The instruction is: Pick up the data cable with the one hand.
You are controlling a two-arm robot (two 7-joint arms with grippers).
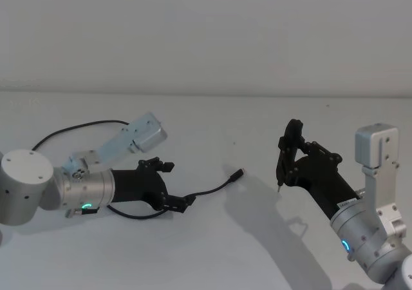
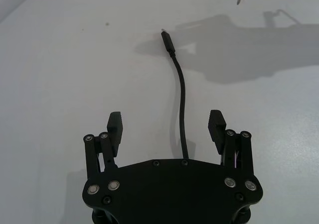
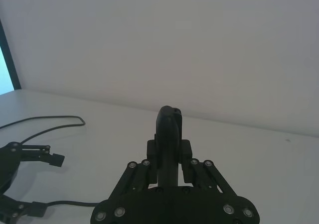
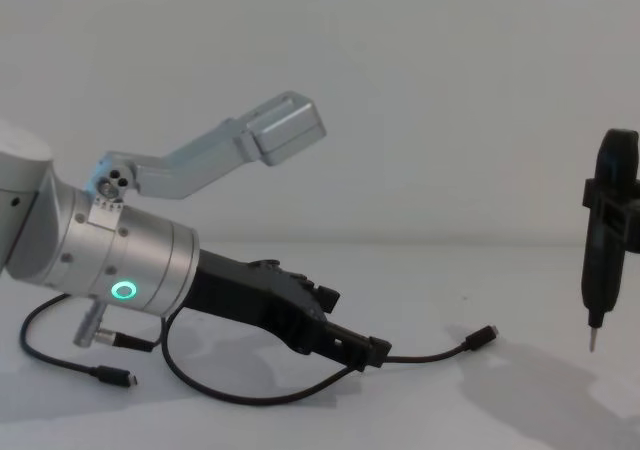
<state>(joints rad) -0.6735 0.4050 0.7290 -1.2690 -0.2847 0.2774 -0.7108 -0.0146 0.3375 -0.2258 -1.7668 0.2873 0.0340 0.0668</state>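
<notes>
White table [image 1: 232,251], plain pale wall behind.

**Item 1: left gripper** [image 1: 174,183] [image 2: 166,119] [image 4: 350,325]. Black, two-finger, on a silver wrist with a green ring. It reaches low and forward over the table, jaws spread wide with nothing clamped.

**Item 2: cable** [image 1: 212,189] [image 2: 181,94] [image 4: 430,352]. Thin black cord lying on the table.
- One run passes between the left gripper's fingers [image 2: 115,127] and on ahead of it.
- That run ends in a silver-tipped plug [image 1: 237,173] [image 2: 168,41] [image 4: 482,336], well ahead of the fingertips.
- Behind the fingertips the cord loops back under the wrist, and a further run arcs away behind the left arm.

**Item 3: right gripper** [image 1: 290,153] [image 3: 168,149]. Well apart from the left gripper, beyond the plug, and raised. It is closed on a slim dark tool [image 1: 282,171] [image 4: 605,230] held upright with its pointed tip down, clear of the table. Idle.

**Step, as judged:** pre-grasp. The left gripper is set astride the cable and the squeeze is not yet made.

**Next move calls for:**
- Closing the jaws squarely on the cord, low enough that the pads meet it rather than pass above. In the chest view the lower finger sits right at the cord; the other's height against it cannot be told.
- Then a straight lift. The cord looks limp, so the plug end would likely trail and drag.
</notes>
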